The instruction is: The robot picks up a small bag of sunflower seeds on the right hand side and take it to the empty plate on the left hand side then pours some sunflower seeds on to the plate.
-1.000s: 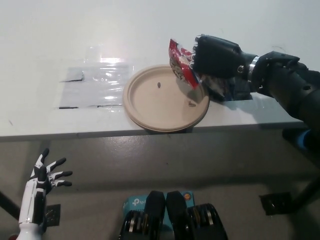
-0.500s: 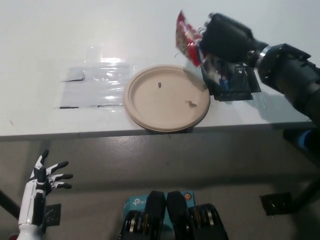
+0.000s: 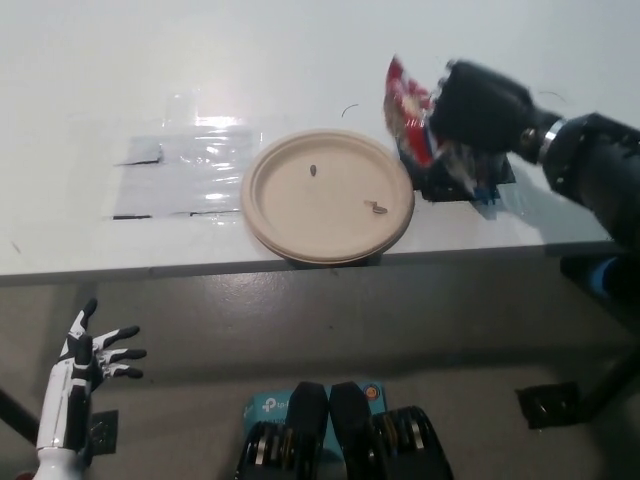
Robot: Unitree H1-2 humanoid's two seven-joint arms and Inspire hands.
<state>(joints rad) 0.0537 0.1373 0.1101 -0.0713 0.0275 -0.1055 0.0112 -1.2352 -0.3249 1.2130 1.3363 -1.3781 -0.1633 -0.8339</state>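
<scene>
My black right hand (image 3: 485,105) is shut on a small red bag of sunflower seeds (image 3: 408,108), holding it above the table just right of the plate. The bag sticks out to the left of the hand, clear of the plate's rim. A tan paper plate (image 3: 300,218) lies near the table's front edge. A couple of dark seeds (image 3: 377,208) lie on it, one more seed (image 3: 314,169) sits nearer its middle. My white left hand (image 3: 85,360) hangs open below the table edge at the lower left.
A dark flat packet (image 3: 458,182) lies on the table under my right hand. A sheet of clear plastic (image 3: 185,178) is taped down left of the plate. The white table (image 3: 120,70) ends at a front edge just below the plate.
My right hand has carried the red bag rightward, off the plate's right rim to beside it. The seeds on the plate stay put. The left hand is still.
</scene>
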